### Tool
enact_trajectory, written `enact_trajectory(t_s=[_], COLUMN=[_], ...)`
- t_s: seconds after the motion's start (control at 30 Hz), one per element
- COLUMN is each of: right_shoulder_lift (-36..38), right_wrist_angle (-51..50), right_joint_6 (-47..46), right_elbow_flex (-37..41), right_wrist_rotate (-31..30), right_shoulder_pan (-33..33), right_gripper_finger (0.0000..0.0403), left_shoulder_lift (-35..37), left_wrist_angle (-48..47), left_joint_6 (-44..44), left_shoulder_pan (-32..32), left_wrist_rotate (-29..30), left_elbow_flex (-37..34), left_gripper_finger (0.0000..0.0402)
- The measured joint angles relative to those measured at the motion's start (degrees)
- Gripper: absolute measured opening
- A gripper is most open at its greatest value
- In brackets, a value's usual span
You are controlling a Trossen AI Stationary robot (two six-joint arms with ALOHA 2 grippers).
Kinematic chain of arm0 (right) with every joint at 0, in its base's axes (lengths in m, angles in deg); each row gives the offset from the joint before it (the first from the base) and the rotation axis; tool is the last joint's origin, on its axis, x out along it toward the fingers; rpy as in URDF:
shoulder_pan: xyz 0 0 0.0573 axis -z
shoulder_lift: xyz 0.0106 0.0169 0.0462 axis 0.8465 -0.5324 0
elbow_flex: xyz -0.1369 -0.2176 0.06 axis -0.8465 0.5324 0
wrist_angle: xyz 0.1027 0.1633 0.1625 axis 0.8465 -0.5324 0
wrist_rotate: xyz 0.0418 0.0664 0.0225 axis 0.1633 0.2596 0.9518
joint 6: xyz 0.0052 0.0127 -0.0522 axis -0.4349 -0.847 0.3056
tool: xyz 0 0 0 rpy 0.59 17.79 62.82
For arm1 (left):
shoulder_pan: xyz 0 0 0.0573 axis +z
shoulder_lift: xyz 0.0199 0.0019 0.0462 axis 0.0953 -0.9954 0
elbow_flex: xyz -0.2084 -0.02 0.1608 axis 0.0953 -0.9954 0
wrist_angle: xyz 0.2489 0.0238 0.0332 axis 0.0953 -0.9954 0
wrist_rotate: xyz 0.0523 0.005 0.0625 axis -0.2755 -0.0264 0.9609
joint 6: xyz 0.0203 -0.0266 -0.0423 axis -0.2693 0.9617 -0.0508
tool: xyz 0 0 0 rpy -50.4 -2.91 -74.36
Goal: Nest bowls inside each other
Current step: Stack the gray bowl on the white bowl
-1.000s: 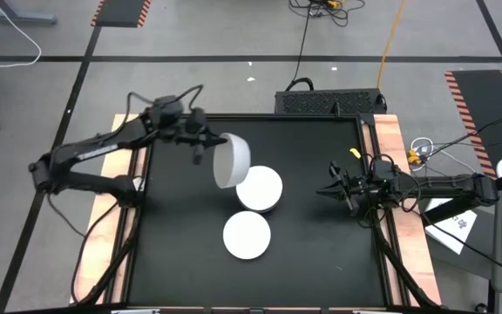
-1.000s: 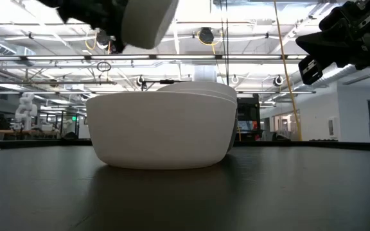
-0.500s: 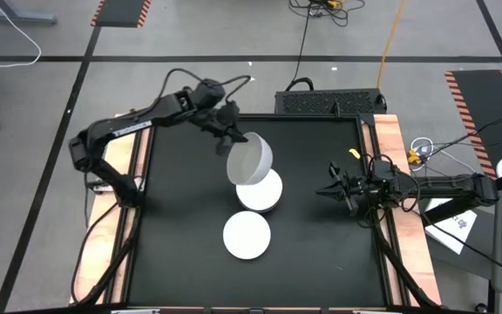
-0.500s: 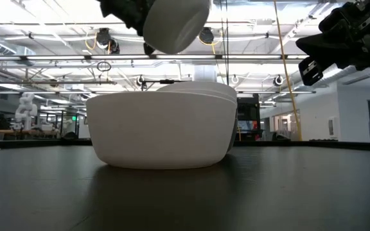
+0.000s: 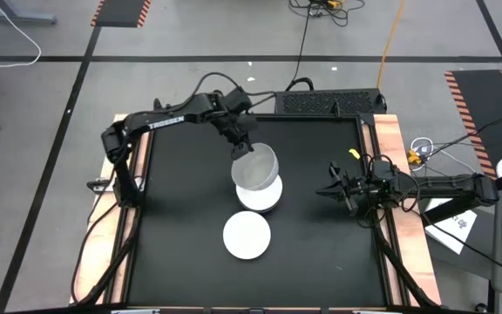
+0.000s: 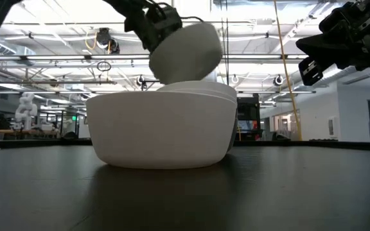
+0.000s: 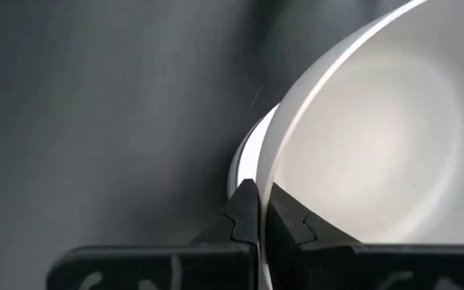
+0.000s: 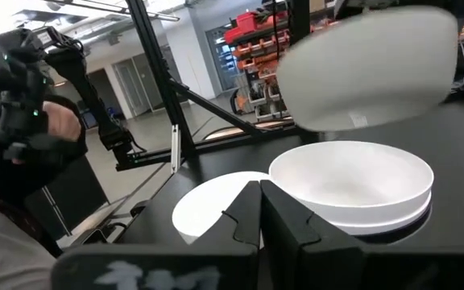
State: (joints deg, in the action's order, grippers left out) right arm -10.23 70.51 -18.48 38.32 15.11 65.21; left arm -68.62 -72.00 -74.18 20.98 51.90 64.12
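My left gripper (image 5: 245,150) is shut on a pale grey bowl (image 5: 257,168) and holds it just above a stack of nested white bowls (image 5: 261,195) in the middle of the table. In the low view the held bowl (image 6: 188,51) hangs tilted over that stack (image 6: 201,90). A single white bowl (image 5: 247,235) stands on its base nearer the table's near edge. My right gripper (image 5: 328,190) waits shut near the right edge, level with the stack, touching nothing. Its wrist view shows the held bowl (image 8: 369,68) above the stack (image 8: 353,189). My left gripper pinches the pale grey bowl's rim (image 7: 266,181) on its far-left side, one finger (image 7: 290,224) inside the bowl and one finger (image 7: 242,211) outside. The fingers come slanting down from the table's far left. The bowl is lifted clear, tilted, mouth mostly up, just over the stack.
The black table top (image 5: 181,218) is bare to the left and right of the bowls. Wooden rails (image 5: 389,148) run along both sides. A black box (image 5: 329,102) sits beyond the far edge. In the low view the near white bowl (image 6: 159,135) hides most of the stack.
My left gripper has carried the pale grey bowl toward the table's right and down, from left of the stack to just over it. The bowl has turned from lying on its side, mouth sideways, to mouth mostly upward. The gripper stays shut on it.
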Motion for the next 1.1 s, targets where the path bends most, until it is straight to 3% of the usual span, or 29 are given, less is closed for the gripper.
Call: enact_trajectory(t_s=[0.33,0.8,0.93,1.1], right_shoulder_lift=[0.0,0.01,0.0,0.01], right_wrist_angle=[-1.4,-1.38,-1.38,-1.38], right_joint_6=[0.29,0.27,0.27,0.27], right_elbow_flex=[-0.02,-0.02,-0.01,-0.02], right_wrist_rotate=[0.0,0.0,0.02,0.0], right_shoulder_pan=[0.0,0.0,0.0,0.0], right_gripper_finger=[0.0,0.0,0.0,0.0], left_shoulder_lift=[-5.25,-5.31,-5.28,-5.28], left_wrist_angle=[-8.52,-13.18,-16.73,-16.94], left_joint_6=[-1.08,0.17,0.54,0.6], left_shoulder_pan=[-3.44,-5.33,-5.33,-5.56], left_wrist_rotate=[5.93,10.66,14.48,14.59], left_elbow_flex=[4.35,4.47,4.24,2.73], left_gripper_finger=[0.0004,0.0004,0.0005,0.0003])
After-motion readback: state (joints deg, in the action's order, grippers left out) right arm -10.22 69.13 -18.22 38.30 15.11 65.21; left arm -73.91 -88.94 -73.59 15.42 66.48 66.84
